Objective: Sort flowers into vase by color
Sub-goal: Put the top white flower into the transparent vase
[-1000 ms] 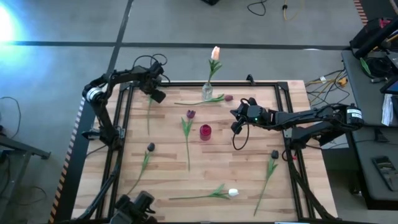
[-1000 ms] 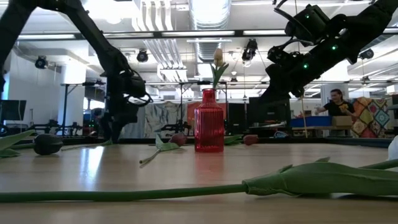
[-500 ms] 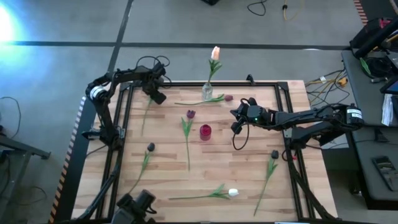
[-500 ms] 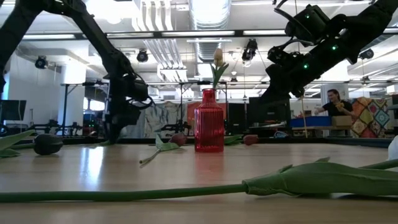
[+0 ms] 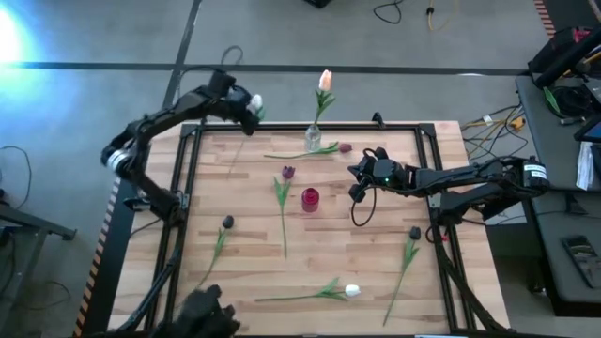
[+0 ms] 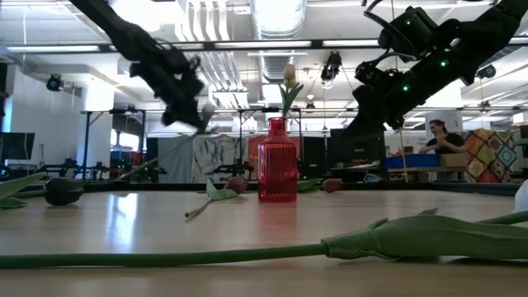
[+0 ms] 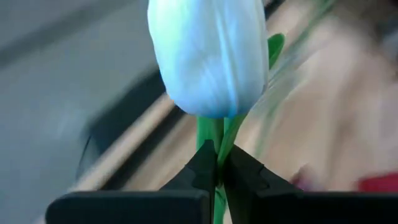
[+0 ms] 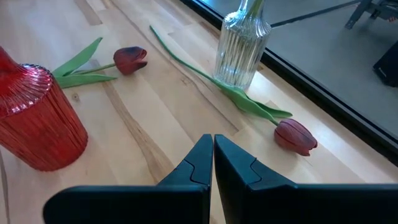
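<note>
High view: the left gripper (image 5: pixel 246 105) is seen raised at the upper left of the frame, over the table's far-left edge, with a white tulip (image 5: pixel 255 101) pinched in it. In the left wrist view the fingers are closed narrowly on the green stem just under the white head (image 7: pixel 208 56), so the grip sits high on the stem. In the low view the stem trails down and to the left below the gripper (image 6: pixel 186 103), clear of the table. The clear glass vase (image 5: pixel 313 141) stands at upper centre and already holds a peach tulip (image 5: pixel 325 80); the red vase (image 5: pixel 310 198) stands at frame centre and looks empty. The right gripper (image 5: pixel 357 188) is held above the table to the right of the red vase, its fingers closed with nothing between them in the right wrist view (image 8: pixel 210 165). Dark tulips lie beside the glass vase (image 8: pixel 295 137) and near the red vase (image 8: pixel 129 59); another white tulip (image 5: pixel 351 292) lies at lower centre. Judgement: the step in hand is carrying the white tulip to a vase. For a clean insertion, the stem should be brought upright, its free lower end lined up over the chosen mouth, and lowered slowly. Release should be delayed until the stem is well inside. A knock against the light glass vase is the likely risk.
</note>
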Controlling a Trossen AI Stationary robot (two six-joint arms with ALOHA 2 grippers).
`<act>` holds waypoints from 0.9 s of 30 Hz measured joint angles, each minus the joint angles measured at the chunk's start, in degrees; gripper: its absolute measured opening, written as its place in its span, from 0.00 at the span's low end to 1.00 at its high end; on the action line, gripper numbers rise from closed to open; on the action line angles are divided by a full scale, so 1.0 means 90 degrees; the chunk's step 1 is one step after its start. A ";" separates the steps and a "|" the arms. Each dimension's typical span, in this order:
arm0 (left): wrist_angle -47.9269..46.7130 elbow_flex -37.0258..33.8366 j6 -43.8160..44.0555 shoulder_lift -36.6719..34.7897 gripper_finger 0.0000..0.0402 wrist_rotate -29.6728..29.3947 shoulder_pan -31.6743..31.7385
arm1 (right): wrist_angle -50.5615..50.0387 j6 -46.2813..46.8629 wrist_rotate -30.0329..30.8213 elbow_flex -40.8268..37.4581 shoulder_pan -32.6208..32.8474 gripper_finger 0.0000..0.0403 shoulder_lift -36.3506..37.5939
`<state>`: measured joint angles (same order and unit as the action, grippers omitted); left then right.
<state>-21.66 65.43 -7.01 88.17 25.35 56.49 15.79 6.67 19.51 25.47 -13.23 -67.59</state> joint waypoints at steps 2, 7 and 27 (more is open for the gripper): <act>0.1254 -0.0468 0.0310 -0.0468 0.01 0.0606 -0.0082 | 0.0003 0.0030 0.0000 -0.0016 0.0000 0.02 0.0000; 0.4524 -0.1817 0.1103 -0.1312 0.01 0.0801 -0.0508 | 0.0008 0.0107 0.0001 -0.0030 0.0000 0.02 0.0000; 0.7376 -0.0510 0.1822 -0.0011 0.00 0.0822 -0.0831 | 0.0268 0.0014 0.0001 -0.0046 0.0000 0.02 0.0000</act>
<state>44.72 60.84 9.39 88.08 32.74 49.01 18.20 6.79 19.52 25.06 -13.24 -67.59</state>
